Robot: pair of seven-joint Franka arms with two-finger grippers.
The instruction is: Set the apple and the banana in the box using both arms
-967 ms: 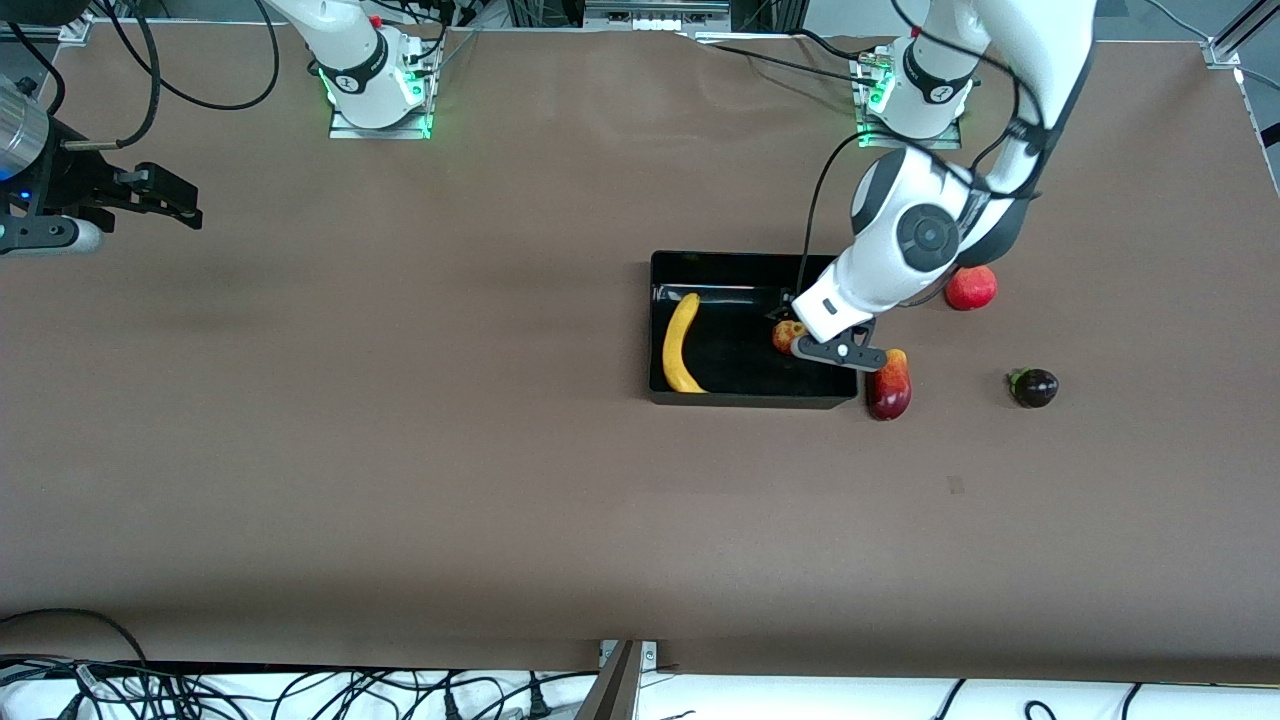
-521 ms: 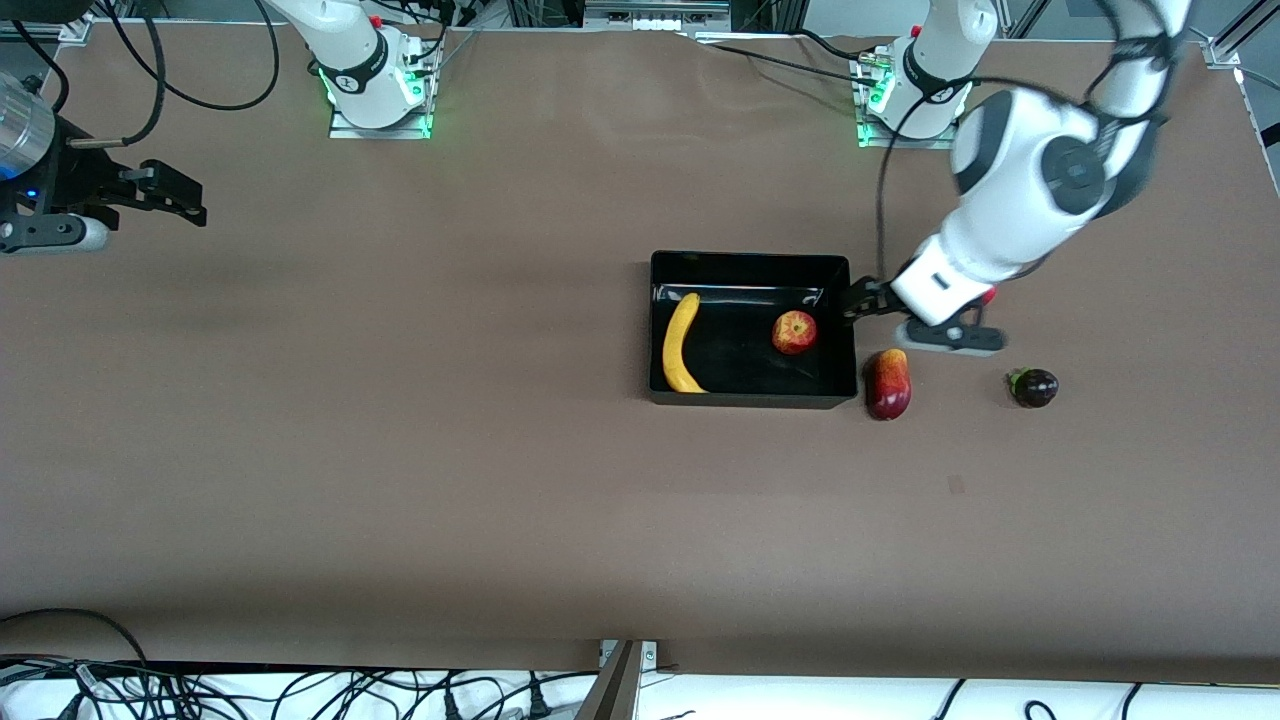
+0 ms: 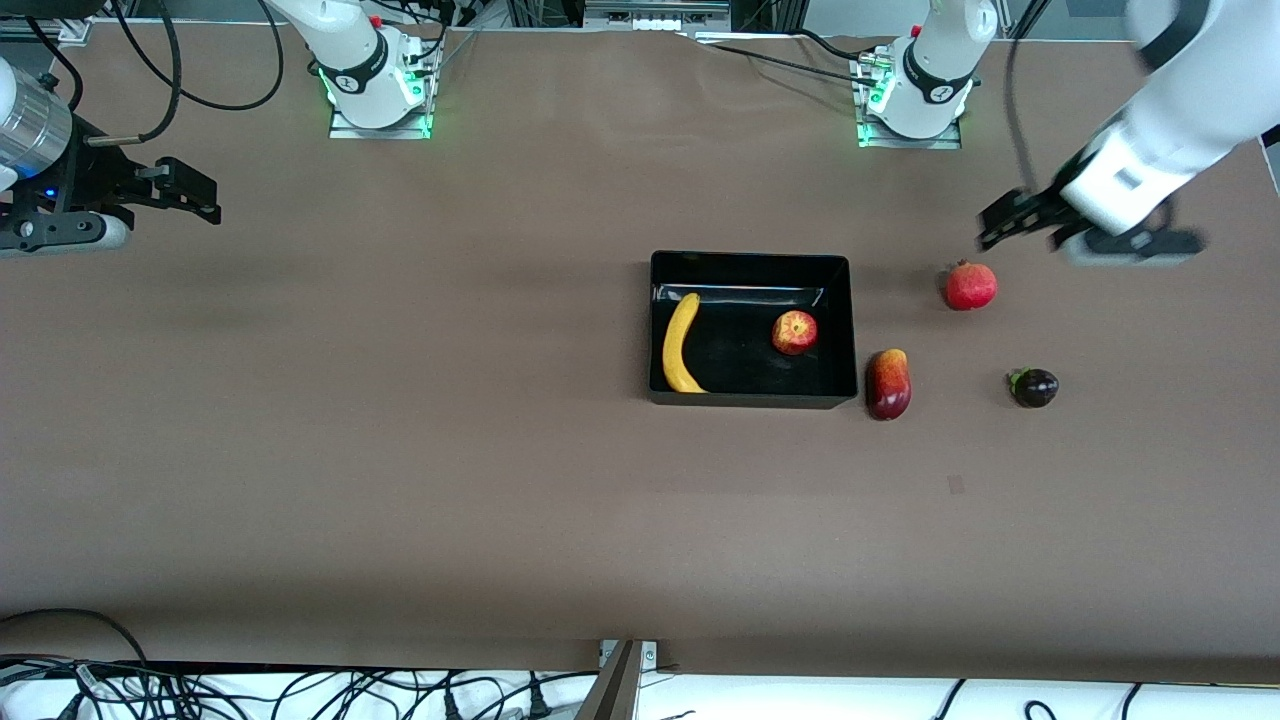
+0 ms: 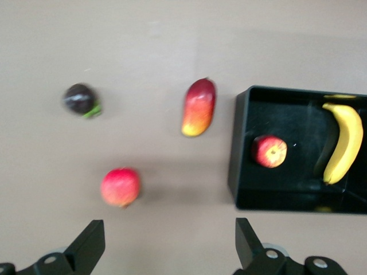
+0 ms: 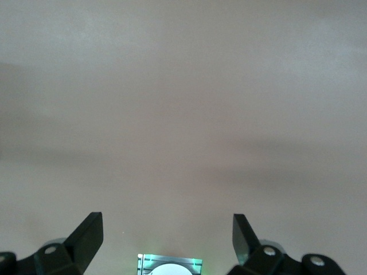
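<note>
The black box (image 3: 750,258) stands mid-table. In it the yellow banana (image 3: 680,345) lies along the wall toward the right arm's end, and the red-and-yellow apple (image 3: 795,332) rests near the other wall. Both also show in the left wrist view: the apple (image 4: 270,151), the banana (image 4: 343,143) and the box (image 4: 238,154). My left gripper (image 3: 1075,232) hangs open and empty over bare table by the round red fruit, toward the left arm's end. My right gripper (image 3: 130,210) waits open and empty over the table's edge at the right arm's end.
An elongated red-and-yellow fruit (image 3: 888,384) lies against the box's outside wall. A round red fruit with a crown tip (image 3: 970,286) and a small dark fruit (image 3: 1034,387) lie toward the left arm's end. The right wrist view shows bare table and that arm's base (image 5: 169,264).
My left gripper has risen out of the box and swung away toward the left arm's end of the table. The apple stays in the box. The right arm barely moved.
</note>
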